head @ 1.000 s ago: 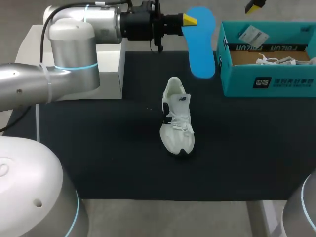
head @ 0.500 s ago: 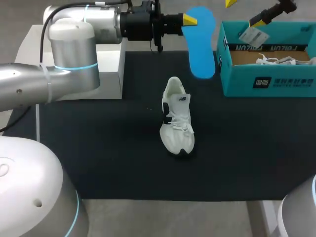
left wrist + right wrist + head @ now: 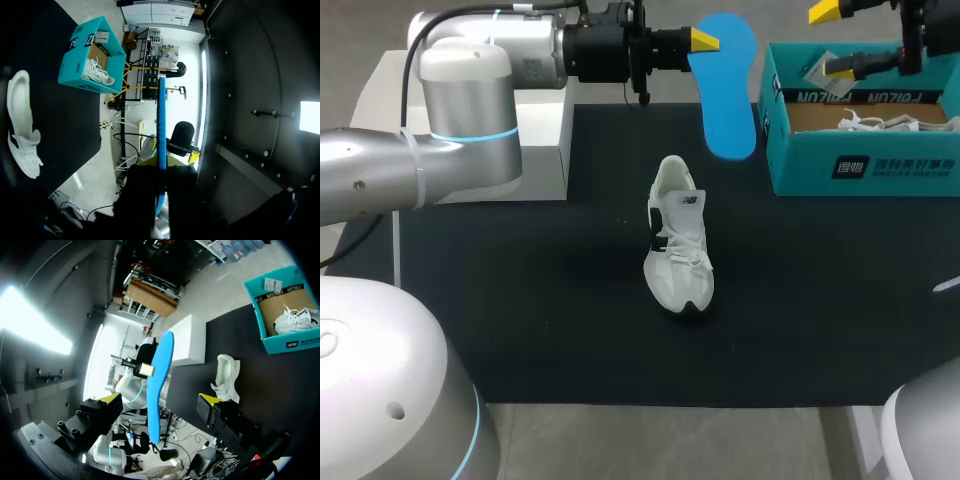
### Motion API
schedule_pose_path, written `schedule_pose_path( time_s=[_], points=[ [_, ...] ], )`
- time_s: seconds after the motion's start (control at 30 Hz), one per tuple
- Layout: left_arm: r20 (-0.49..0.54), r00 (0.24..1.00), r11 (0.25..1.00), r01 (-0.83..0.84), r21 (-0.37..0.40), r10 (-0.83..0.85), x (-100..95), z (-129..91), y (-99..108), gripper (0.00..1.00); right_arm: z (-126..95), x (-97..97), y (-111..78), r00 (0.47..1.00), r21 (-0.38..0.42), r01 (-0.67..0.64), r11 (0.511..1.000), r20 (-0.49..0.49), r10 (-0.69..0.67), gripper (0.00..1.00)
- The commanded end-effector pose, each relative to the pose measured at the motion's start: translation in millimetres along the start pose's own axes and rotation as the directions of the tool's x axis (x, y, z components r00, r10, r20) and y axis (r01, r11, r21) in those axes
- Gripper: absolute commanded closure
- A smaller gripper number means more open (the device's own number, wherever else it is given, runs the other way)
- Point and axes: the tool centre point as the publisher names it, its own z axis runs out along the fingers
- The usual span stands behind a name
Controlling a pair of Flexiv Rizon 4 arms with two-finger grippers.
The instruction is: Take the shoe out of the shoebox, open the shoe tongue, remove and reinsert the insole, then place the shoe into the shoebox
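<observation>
**Shoe on the mat, insole out and held in the air**

The shoe [image 3: 678, 240] stands upright on the black mat [image 3: 520, 300], its heel end toward my left gripper [image 3: 703, 40] and its toe away. It is well apart from both grippers and nothing touches it.

The teal shoebox [image 3: 860, 165] has no lid on. It sits under my right gripper [image 3: 832, 40] and off to the side of the left one. Inside it a second white shoe [image 3: 885, 122] lies on the brown cardboard floor.

My left gripper is clamped on the blue insole [image 3: 725, 90] near one end and holds it off the mat, between the shoe and the shoebox.

My right gripper's fingers stand wide apart with nothing in them. From its wrist view the insole is ahead of it, in line with the gap between its fingers and clear of both.
</observation>
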Motion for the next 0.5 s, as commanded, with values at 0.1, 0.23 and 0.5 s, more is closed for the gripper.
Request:
schedule_pose_path(
  time_s=[0.1, 0.23, 0.5],
  points=[
    [0.003, 1.000, 1.000, 0.000, 0.001, 0.000, 0.2, -0.1, 0.4, 1.00, 7.4, -9.7, -6.5, 0.798, -0.010, -0.056, 0.998, -0.601, 0.039, 0.00],
    [0.003, 1.000, 1.000, 0.000, 0.001, 0.000, 0.2, -0.1, 0.4, 1.00, 10.6, -11.3, -6.5, 0.838, -0.007, -0.088, 0.996, -0.541, 0.071, 0.00],
    [0.003, 1.000, 1.000, 0.000, 0.001, 0.000, 0.2, -0.1, 0.4, 1.00, 11.7, -14.2, -5.6, 0.875, -0.003, -0.111, 0.994, -0.474, 0.096, 0.00]
  ],
)
